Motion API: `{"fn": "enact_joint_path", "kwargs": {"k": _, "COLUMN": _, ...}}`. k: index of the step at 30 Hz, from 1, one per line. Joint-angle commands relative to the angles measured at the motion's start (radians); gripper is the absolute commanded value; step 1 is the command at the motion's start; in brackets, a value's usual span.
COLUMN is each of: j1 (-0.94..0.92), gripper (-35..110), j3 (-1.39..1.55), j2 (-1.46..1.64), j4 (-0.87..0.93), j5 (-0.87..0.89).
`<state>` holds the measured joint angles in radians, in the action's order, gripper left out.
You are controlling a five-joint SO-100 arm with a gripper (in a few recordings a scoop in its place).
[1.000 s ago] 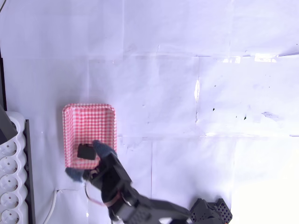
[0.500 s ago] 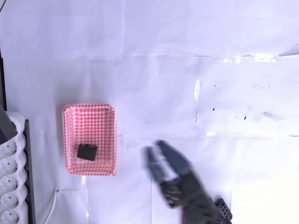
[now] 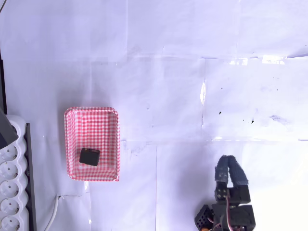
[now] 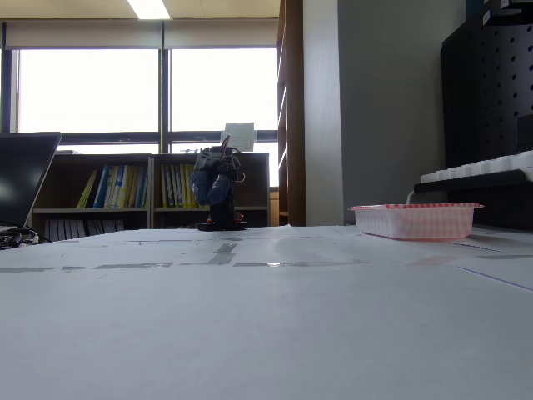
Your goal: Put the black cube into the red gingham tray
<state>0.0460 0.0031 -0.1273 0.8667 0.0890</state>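
In the tray (image 3: pixel 91 118), toward its lower end in the overhead view, the cube (image 3: pixel 89 157) lies flat, a small matte black block clear of the rim. The claw (image 3: pixel 231 174) is well apart near the arm's base, fingers nearly together and holding nothing. The placing looks done, so no further move seems called for beyond resting the arm on the worktop (image 3: pixel 168 86).

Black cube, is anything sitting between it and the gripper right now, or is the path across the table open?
Nothing visible does. The black cube lies inside the red gingham tray, and only bare white table separates it from the gripper in the overhead view.
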Motion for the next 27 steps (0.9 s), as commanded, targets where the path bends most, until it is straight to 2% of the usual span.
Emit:
{"fn": "enact_joint_path", "kwargs": {"k": 1, "j1": 0.003, "gripper": 0, "j3": 0.011, "j2": -0.06, "j4": 0.149, "j5": -0.002}}
{"fn": "enact_joint_path", "kwargs": {"k": 5, "j1": -0.04, "gripper": 0, "j3": 0.011, "j2": -0.06, "j4": 0.374, "j5": -0.009}}
{"fn": "enact_joint_path", "kwargs": {"k": 8, "j1": -0.043, "gripper": 0, "j3": 0.011, "j2": -0.06, "j4": 0.477, "j5": -0.023}}
{"fn": "enact_joint_path", "kwargs": {"k": 27, "j1": -0.009, "gripper": 0, "j3": 0.011, "j2": -0.06, "j4": 0.474, "j5": -0.046}}
